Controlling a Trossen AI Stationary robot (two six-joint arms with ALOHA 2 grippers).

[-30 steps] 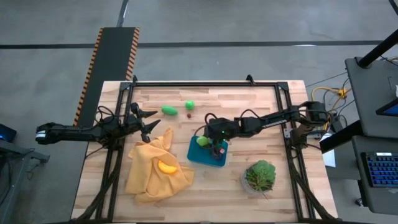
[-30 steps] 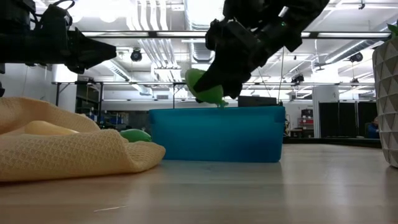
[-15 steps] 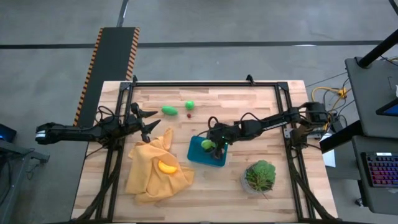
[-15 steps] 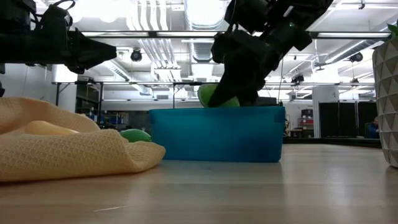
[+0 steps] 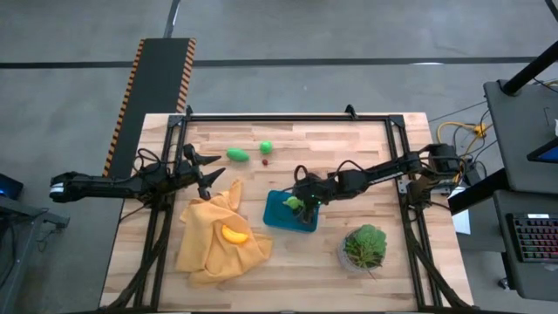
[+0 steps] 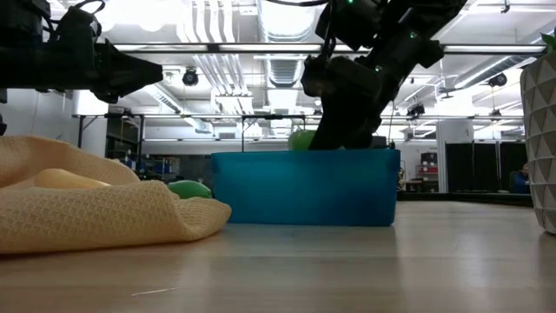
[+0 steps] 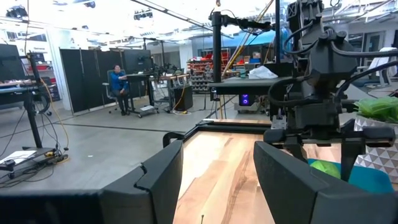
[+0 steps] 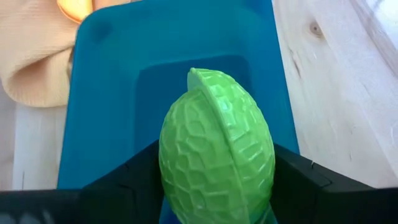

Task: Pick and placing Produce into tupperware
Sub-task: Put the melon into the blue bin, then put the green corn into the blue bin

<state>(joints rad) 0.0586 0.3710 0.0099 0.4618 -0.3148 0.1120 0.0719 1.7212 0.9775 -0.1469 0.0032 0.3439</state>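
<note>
Plastic, cloth and wood on the bench

The green produce piece (image 8: 216,155) looks like moulded plastic with a pebbled, netted skin; the tupperware (image 8: 112,74) is smooth satin teal plastic; the cloth (image 6: 95,213) is matt waffle-weave; the table (image 5: 349,139) is pale, faintly shiny planked wood.

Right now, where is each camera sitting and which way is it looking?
High view: above the table, looking straight down; both arms show.
Low view: at tabletop height, looking across at the tupperware; arms come from above.
Left wrist view: on the left arm, looking past its open left gripper.
Right wrist view: on the right arm, looking down; the right gripper holds a green produce piece.
All four show the tupperware.
</note>
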